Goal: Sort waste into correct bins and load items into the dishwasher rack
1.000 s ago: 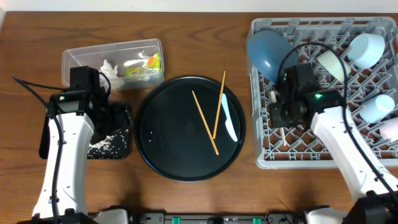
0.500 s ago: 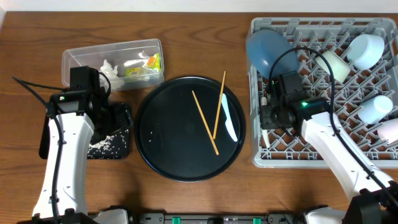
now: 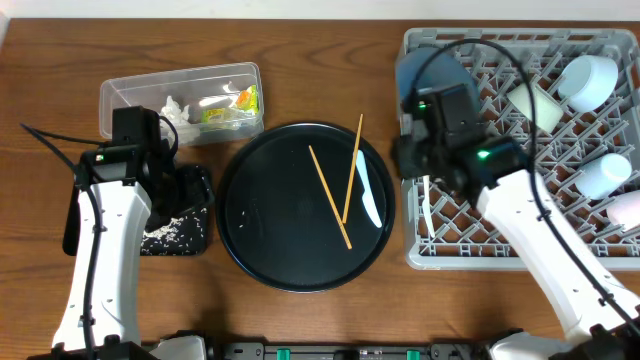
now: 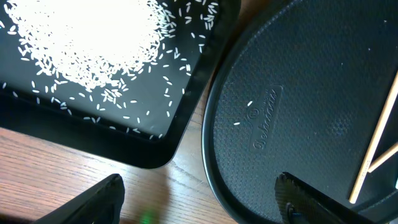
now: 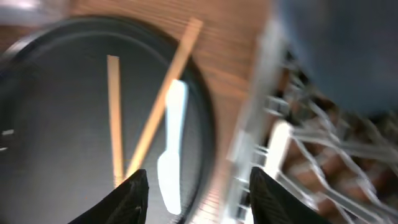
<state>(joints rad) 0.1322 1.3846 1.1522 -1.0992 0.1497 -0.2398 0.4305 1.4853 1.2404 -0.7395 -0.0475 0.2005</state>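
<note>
My right gripper [image 3: 408, 160] hangs open and empty over the left edge of the grey dishwasher rack [image 3: 520, 250]; in its wrist view the gripper [image 5: 202, 186] spans the gap between tray and rack. A white utensil [image 3: 430, 215] lies inside the rack. Two orange chopsticks [image 3: 330, 195] and another white utensil [image 3: 368, 195] lie on the round black tray [image 3: 250, 230]. My left gripper [image 4: 199, 196] is open and empty above the table, between the shallow black tray [image 4: 186, 112] holding rice grains [image 4: 93, 43] and the round tray. Tissue scraps [image 3: 178, 108] and a wrapper [image 3: 235, 105] sit in the clear tub [image 3: 120, 92].
The rack also holds a dark blue plate [image 3: 425, 75], a white cup [image 3: 535, 100] and light blue cups [image 3: 590, 75]. A few rice grains [image 4: 249, 104] lie on the round tray. Bare wooden table shows in front of the trays.
The right gripper opened and let go of the white utensil, which now lies in the rack. It then moved up and left to the rack's edge. The left arm has not moved.
</note>
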